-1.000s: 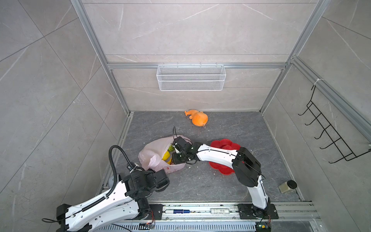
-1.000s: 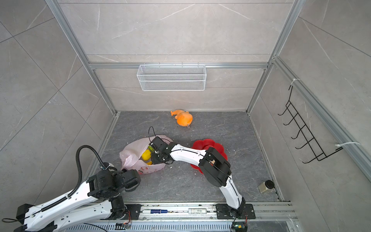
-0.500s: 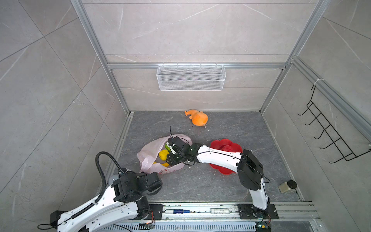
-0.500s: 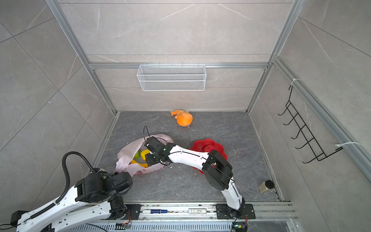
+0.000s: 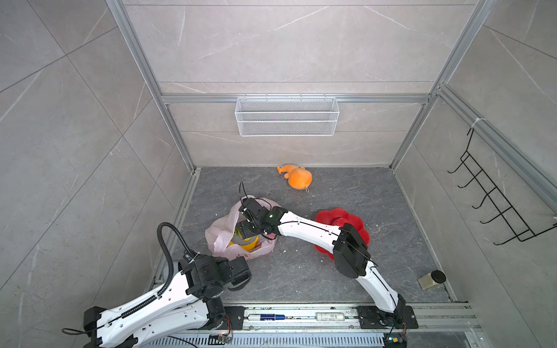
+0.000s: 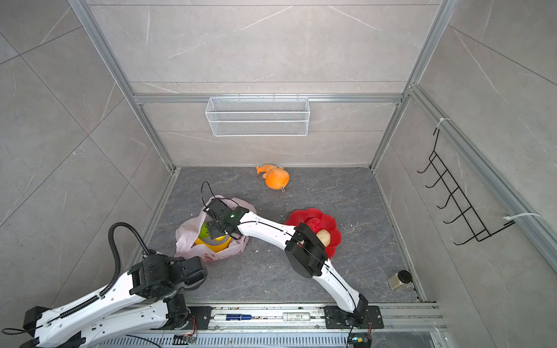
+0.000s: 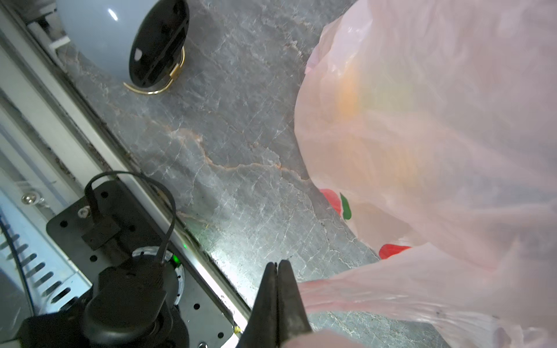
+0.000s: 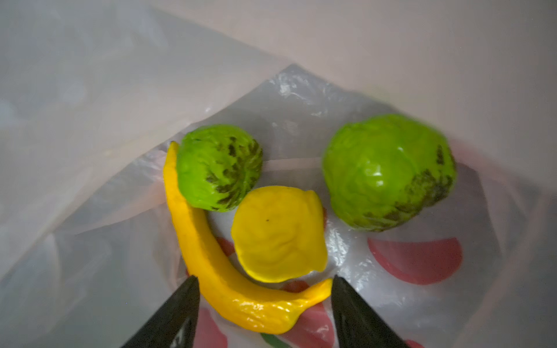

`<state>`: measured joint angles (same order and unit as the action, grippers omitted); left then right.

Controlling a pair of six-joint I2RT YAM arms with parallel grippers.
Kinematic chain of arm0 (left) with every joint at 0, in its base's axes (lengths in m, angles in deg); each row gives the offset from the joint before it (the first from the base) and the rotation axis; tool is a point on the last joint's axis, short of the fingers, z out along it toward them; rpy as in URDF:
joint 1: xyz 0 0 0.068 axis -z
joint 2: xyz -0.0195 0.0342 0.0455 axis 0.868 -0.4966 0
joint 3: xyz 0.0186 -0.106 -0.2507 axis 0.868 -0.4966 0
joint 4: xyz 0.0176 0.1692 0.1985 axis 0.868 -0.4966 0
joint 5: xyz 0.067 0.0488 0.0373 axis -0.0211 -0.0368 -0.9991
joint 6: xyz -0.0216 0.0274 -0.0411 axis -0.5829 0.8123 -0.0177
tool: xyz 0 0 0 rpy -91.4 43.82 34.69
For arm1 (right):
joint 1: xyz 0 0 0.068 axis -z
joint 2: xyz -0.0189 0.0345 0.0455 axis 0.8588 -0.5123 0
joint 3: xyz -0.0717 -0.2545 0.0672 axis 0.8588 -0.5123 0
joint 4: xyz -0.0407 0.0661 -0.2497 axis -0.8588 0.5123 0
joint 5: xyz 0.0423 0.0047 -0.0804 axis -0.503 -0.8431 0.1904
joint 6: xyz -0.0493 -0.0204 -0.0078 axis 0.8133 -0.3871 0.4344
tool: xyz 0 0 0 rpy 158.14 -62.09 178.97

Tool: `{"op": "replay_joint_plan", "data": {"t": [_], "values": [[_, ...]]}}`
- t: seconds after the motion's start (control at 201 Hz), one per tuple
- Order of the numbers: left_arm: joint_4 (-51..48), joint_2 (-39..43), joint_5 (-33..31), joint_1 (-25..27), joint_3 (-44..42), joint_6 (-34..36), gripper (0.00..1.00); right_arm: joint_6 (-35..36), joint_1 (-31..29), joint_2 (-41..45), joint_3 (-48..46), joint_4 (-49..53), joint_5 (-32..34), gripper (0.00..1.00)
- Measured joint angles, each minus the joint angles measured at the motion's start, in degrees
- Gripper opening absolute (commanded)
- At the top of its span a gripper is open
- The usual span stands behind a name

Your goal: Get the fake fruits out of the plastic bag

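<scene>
Yellow banana (image 8: pixel 211 271) lies in bag (image 8: pixel 90 90), between spread jaws of right pincer (image 8: pixel 263 281). Left pincer (image 7: pixel 276 266), pressed together, pinches bag edge near surface's (image 5: pixel 301 271) front-left corner.

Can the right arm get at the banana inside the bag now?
Probably yes. The right gripper is inside the open bag, jaws spread on both sides of the banana, with nothing covering it. The left gripper pinches the bag's edge.

Bright, even light; soft shadows; plastic bag (image 7: pixel 422 120) blurred close-up
</scene>
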<state>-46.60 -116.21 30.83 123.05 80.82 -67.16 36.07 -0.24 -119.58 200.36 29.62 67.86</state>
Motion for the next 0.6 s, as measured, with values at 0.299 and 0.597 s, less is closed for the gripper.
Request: {"op": "replay_joint_plan", "data": {"t": [0.299, 0.597], "values": [[0.87, 0.22, -1.42, 0.0, -0.39, 4.94, 0.0, -2.47, 0.31, -0.26, 0.0, 1.62, 5.97, 0.75], [5.84, 3.04, -3.19, 0.59, -1.4, 11.85, 0.0, -6.47, 1.62, -0.24, -2.91, -1.92, 8.17, 0.79]]}}
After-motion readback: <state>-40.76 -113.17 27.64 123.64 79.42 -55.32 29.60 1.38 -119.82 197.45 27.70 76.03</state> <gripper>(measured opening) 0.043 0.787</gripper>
